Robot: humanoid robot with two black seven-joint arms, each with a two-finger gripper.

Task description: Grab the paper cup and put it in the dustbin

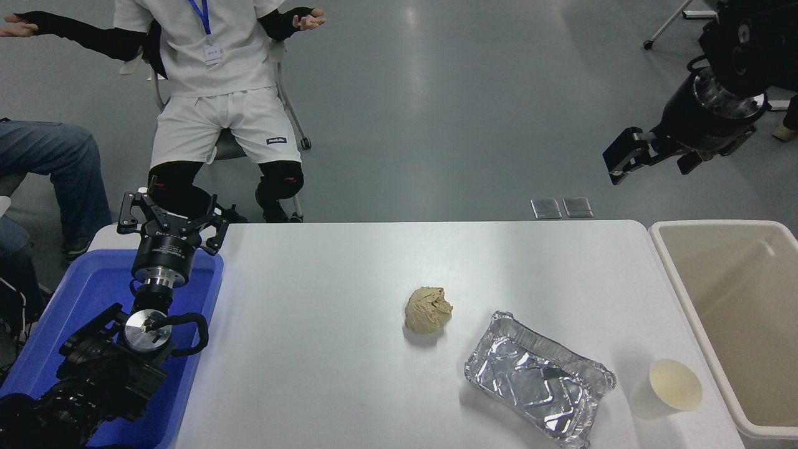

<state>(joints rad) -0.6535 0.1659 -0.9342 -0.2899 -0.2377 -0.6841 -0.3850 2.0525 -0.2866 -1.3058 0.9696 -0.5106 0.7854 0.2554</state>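
Overhead, a white bench (pixel 349 324) fills the middle of the scene, and everything else is placed against it. Hard against the bench's right edge stands the dustbin (pixel 686 299), a big cream plastic box with a thick rounded rim, showing nothing inside. At the bench's left edge sits a blue tub (pixel 75 287). The left arm lies over that tub, and the left gripper (pixel 169 215) hangs above the bench's far left corner with its jaws spread wide, holding nothing. Beyond the bench's far right corner, high over the grey floor, the right gripper (pixel 614 167) hangs in the air, well apart from everything on the bench; its jaws are spread. Past the bench's far side a person (pixel 215 81) in white shorts sits on a chair with both arms thrown out sideways. On the bench's near right part lies a foil tray (pixel 539 388), tilted at an angle. Near the bench's middle rests a crumpled tan paper ball (pixel 427 309). The paper cup (pixel 668 389) stands upright, mouth up, at the bench's near right corner, between the foil tray and the dustbin, touching neither.
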